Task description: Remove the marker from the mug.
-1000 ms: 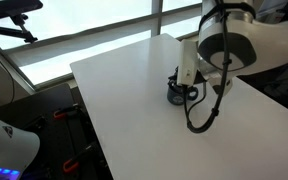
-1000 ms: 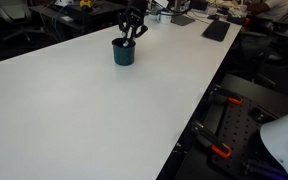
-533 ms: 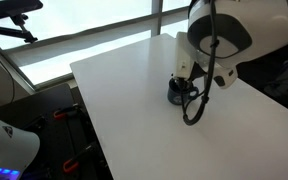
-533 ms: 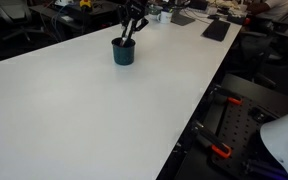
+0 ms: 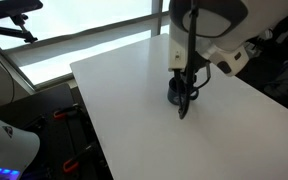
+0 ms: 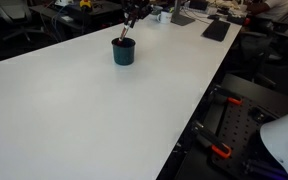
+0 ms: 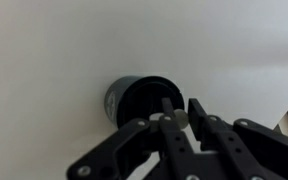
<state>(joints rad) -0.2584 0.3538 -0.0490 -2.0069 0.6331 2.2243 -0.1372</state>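
1. White table [image 6: 94,110], bare surface over most of both exterior views.
2. Mug [image 6: 123,54]: dark, round, upright on the table. In that exterior view it sits toward 11 o'clock from the frame's centre, near the far end of the tabletop.
3. Same mug in an exterior view [image 5: 174,96]: directly under the arm and partly hidden by it. A dark cable [image 5: 188,104] hangs past its 3 o'clock side.
4. Marker [image 6: 125,35]: thin pale stick. Its lower end is inside the mug and its upper end leans out toward 1 o'clock, up to the gripper.
5. Gripper [image 6: 131,22]: just above the mug's rim, at 1 o'clock from it. The fingers are drawn together and clamped on the marker's upper part.
6. Wrist view: the gripper [image 7: 182,118] enters from 6 o'clock. The two black fingers [image 7: 199,112] sit close together, with a small pale round spot pinched between them. This is probably the marker's top end, but it is too small to be sure.
7. Wrist view: the mug [image 7: 139,98] lies at 11 o'clock from the fingertips. Its dark wall is visible, and the fingers cover the 5 o'clock part of its rim.
8. The mug is not tipped, and its base is flat on the table.
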